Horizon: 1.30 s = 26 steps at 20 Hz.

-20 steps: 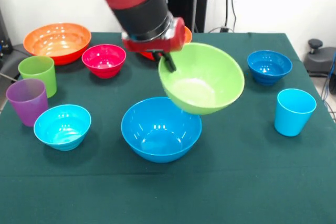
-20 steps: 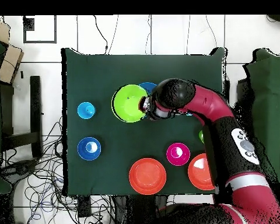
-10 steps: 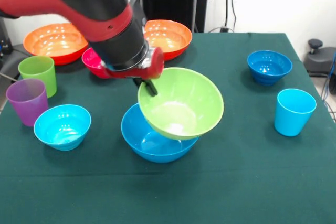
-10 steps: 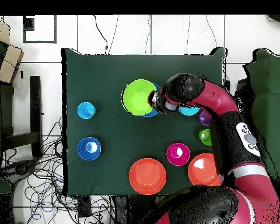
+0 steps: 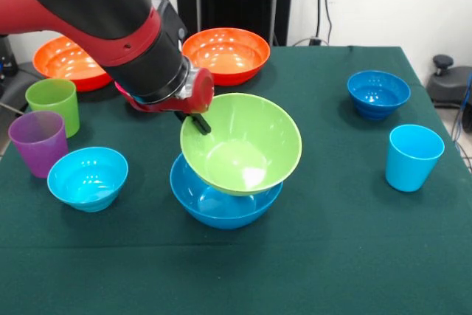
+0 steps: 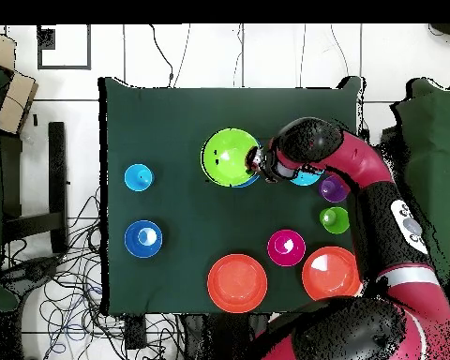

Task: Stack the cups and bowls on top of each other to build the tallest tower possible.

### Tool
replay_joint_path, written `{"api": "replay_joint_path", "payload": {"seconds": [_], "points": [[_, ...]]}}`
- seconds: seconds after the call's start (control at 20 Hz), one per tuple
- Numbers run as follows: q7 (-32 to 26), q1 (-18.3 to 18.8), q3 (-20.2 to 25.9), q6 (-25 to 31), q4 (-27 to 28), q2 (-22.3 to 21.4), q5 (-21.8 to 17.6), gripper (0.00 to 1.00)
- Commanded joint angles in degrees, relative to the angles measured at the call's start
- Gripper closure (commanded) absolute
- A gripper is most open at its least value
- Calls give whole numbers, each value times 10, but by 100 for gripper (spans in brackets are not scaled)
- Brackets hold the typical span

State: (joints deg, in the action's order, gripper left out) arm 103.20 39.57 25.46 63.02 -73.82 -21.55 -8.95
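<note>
Lime green bowl (image 5: 241, 145) is being held tilted above the large blue bowl (image 5: 221, 208), near the middle of the worktop (image 5: 332, 256); its rim is leaning up toward the arm's side, so it is not yet lying level in the nest. The tool (image 5: 193, 119) is pinching that raised rim, one dark finger showing inside the bowl wall, the other hidden behind the rim. Step in hand, as I am reading it: laying the second piece of the tower's base, with the release not yet made. The next move is calling for letting the green bowl settle flat and centred in the blue one, then spreading the tool and lifting straight off without dragging the rim. Around the pair, everything else is standing loose: cyan small bowl (image 5: 88, 177), purple cup (image 5: 37, 142) and lime green cup (image 5: 54, 105) are grouped well apart on one side; two orange bowls (image 5: 225, 54) are waiting at the far edge, one half hidden by the arm; dark blue small bowl (image 5: 378, 93) and light blue cup (image 5: 413, 156) are standing on the other side. The overhead view is also showing a magenta small bowl (image 6: 286, 247), which the arm is covering in the front view. Most of the stacking is still lying ahead.
</note>
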Motion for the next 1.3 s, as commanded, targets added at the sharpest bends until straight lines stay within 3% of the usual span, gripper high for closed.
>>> {"api": "replay_joint_path", "payload": {"seconds": [0.05, 0.55, 0.6, 1.3], "points": [[-157, -1, 46, 29, 11, -12, -48, 100], [-151, 0, 50, 19, 1, -15, -56, 100], [-148, 0, 52, 16, -2, -16, -56, 0], [-127, 3, 52, 11, -12, -27, -73, 0]]}}
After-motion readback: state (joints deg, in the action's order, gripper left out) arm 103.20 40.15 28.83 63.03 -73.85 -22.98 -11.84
